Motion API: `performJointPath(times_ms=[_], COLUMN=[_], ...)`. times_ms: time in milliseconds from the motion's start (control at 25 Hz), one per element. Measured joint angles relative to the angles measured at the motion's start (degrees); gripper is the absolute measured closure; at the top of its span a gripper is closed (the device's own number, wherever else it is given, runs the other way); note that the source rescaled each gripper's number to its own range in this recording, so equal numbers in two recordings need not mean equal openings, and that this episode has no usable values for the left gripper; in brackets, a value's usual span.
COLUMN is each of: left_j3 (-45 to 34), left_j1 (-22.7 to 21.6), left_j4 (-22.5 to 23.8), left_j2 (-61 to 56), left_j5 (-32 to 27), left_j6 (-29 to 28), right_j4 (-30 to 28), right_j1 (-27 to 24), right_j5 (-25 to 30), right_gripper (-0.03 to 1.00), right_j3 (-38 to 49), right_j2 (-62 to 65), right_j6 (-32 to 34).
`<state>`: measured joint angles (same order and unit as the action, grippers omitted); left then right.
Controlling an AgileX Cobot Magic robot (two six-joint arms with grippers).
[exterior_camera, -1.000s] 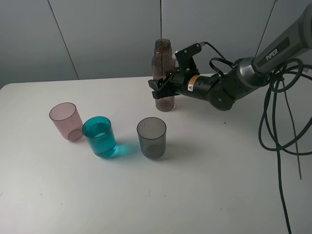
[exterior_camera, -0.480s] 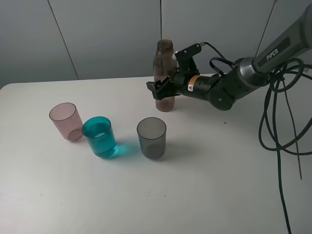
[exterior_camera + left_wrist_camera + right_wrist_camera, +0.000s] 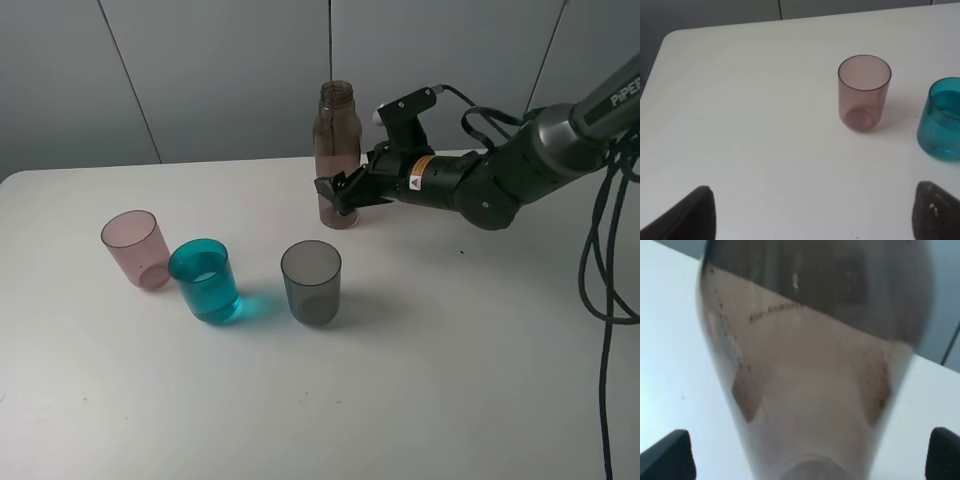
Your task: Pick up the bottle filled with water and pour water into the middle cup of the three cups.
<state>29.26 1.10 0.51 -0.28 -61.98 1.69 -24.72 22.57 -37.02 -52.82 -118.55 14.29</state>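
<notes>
Bottle: the tall smoky-brown translucent plastic bottle [image 3: 337,155] stands upright near the white bench's [image 3: 450,380] far edge.
Right claw [image 3: 338,190]: jaws spread, flanking the bottle's lower body.
Left claw [image 3: 810,212]: fingers parted, empty.
Middle cup: teal-blue plastic tumbler [image 3: 204,281], well apart from the bottle.

Smoky brown, translucent: bottle [image 3: 336,150], with pale tabletop showing through in the right wrist view [image 3: 810,390]. Teal-blue, see-through: middle cup [image 3: 204,280], throwing a teal glow at its 3 o'clock. Pale pink: cup [image 3: 135,248] at its 10 o'clock. Smoky grey: cup [image 3: 311,281] at its 3 o'clock. White: table [image 3: 420,380]. Black, with an orange-and-white label: right gripper [image 3: 337,190]. Dark, near black: left gripper's fingertips [image 3: 695,212]. Grey: wall panels [image 3: 200,70], split by dark seams.
</notes>
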Motion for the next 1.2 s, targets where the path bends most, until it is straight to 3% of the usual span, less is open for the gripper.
performJointPath(times_ms=[120, 200, 520, 720, 1000, 1080, 1200], left_j3=[0.00, 0.00, 0.00, 0.00, 0.00, 0.00, 0.00], left_j1=[0.00, 0.00, 0.00, 0.00, 0.00, 0.00, 0.00], left_j4=[0.00, 0.00, 0.00, 0.00, 0.00, 0.00, 0.00], left_j2=[0.00, 0.00, 0.00, 0.00, 0.00, 0.00, 0.00], left_j5=[0.00, 0.00, 0.00, 0.00, 0.00, 0.00, 0.00], left_j6=[0.00, 0.00, 0.00, 0.00, 0.00, 0.00, 0.00], right_j4=[0.19, 0.34, 3.18, 11.00, 21.27, 21.36, 21.49], right_j1=[-1.60, -2.60, -3.21, -2.80, -2.07, -2.07, -2.07], right_j5=[1.45, 5.48, 35.30, 54.96, 84.56, 90.41, 94.87], right_gripper=[-0.03, -0.03, -0.03, -0.03, -0.03, -0.03, -0.03], right_j3=[5.21, 7.57, 7.01, 6.93, 7.66, 9.25, 12.80], right_j2=[5.24, 10.46, 38.24, 58.31, 81.99, 87.56, 95.40], right_j6=[0.00, 0.00, -0.12, -0.75, -7.50, -7.85, -8.96])
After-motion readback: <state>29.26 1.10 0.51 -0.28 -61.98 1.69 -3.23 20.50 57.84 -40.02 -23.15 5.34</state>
